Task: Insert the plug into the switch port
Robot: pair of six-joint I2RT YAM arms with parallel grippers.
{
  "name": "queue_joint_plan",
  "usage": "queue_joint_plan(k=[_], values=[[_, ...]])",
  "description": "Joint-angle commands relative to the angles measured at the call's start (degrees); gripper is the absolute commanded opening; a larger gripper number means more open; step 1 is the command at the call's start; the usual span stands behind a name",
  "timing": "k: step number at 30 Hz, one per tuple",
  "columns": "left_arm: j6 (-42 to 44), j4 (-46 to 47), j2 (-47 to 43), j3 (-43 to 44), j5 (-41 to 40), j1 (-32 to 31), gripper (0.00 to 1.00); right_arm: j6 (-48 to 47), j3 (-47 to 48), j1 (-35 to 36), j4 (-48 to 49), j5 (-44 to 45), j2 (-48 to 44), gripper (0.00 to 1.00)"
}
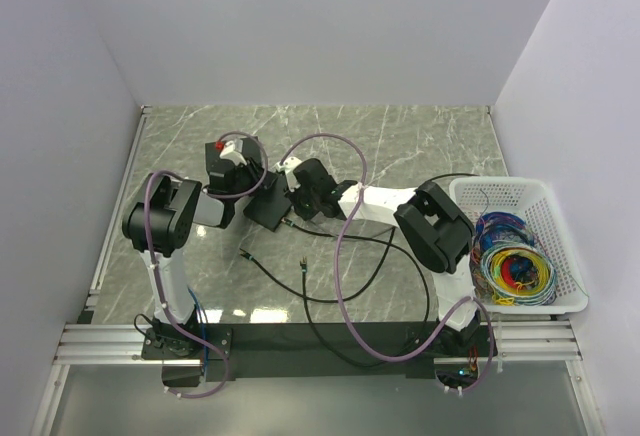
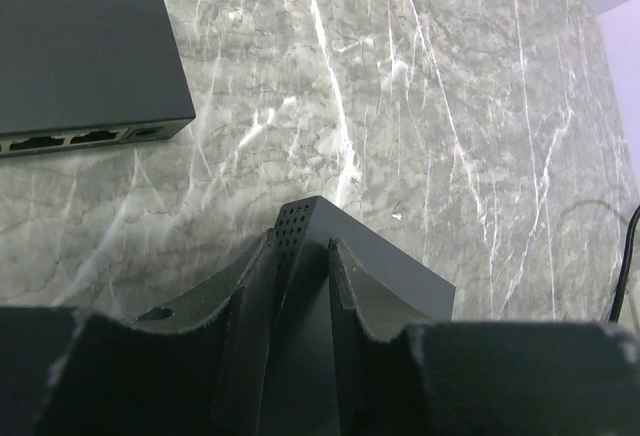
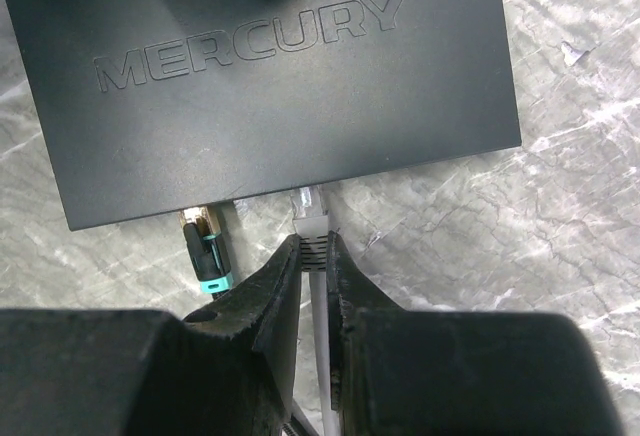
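Right wrist view gave us the step in hand: seating the plug (image 3: 308, 206) in the near edge of the switch (image 3: 280, 86). We judged that this called for a slow, straight push along the plug's own axis, nose square to the socket. It should not drift sideways toward the gold-tipped, teal-collared connector (image 3: 205, 246) sitting at that edge just to the left. We also reckoned that the left gripper (image 2: 302, 248), clamped on a vented corner of the switch, should brace it against sliding. We saw the right gripper (image 3: 310, 248) pinched together on the plug's rear, where its cable (image 3: 319, 366) ran back between the fingers. The plug stuck out straight ahead of the fingertips, its nose at the switch's edge. Whether it had entered a socket we could not tell.
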Motion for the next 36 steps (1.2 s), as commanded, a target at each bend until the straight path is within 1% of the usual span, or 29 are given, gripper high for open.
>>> queue_joint_plan(k=[1,5,8,14,19,21,23,24,26,27,30,32,33,36], values=[[-3.1,-13.4,3.2,-5.5,12.4,-6.8,0.32,0.8,5.4,-0.9,23.0,0.2,0.0,0.00],[-2.9,-12.3,3.6,-5.9,12.3,-7.4,0.32,0.8,8.6,-1.2,21.8,-1.0,2.3,0.00],[-2.8,-11.0,3.2,-6.5,12.1,-7.6,0.33,2.5,11.4,-1.1,21.7,-1.8,3.9,0.00],[-2.7,-10.8,3.9,-6.2,12.3,-7.7,0.32,2.9,16.2,-1.2,19.9,-3.0,6.6,0.00],[-4.0,-13.7,1.4,-6.2,9.8,-7.5,0.31,2.5,14.6,-1.1,18.9,-3.5,4.9,0.00],[-5.0,-16.0,-0.1,-5.5,8.8,-7.0,0.32,1.9,12.4,-1.1,18.5,-3.3,3.2,0.01],[-5.3,-17.5,-1.2,-4.5,7.7,-6.4,0.32,1.4,10.2,-1.1,18.0,-2.5,1.3,0.11],[-5.7,-20.1,-1.9,-3.9,7.6,-6.1,0.31,1.4,9.4,-1.2,17.7,-2.2,0.7,0.22],[-5.6,-21.8,-2.2,-1.4,8.3,-5.1,0.30,1.4,6.6,-1.2,17.5,-0.7,-1.3,0.32],[-5.2,-24.4,-2.5,-0.5,7.6,-4.7,0.30,1.5,5.8,-1.2,17.2,0.0,-2.1,0.39],[-4.0,-30.5,-3.1,3.7,4.8,-2.5,0.30,1.5,1.5,-1.2,17.4,2.3,-5.7,0.46],[-3.8,-32.7,-3.6,6.2,4.2,-0.3,0.31,1.4,-1.6,-1.2,17.4,3.3,-9.1,0.48],[-3.9,-33.1,-4.3,6.8,4.0,0.5,0.32,1.3,-2.6,-1.2,17.4,3.3,-10.2,0.51],[-3.6,-35.4,-5.8,9.3,2.9,3.6,0.37,1.4,-5.4,-1.2,16.3,4.8,-14.9,0.54]])
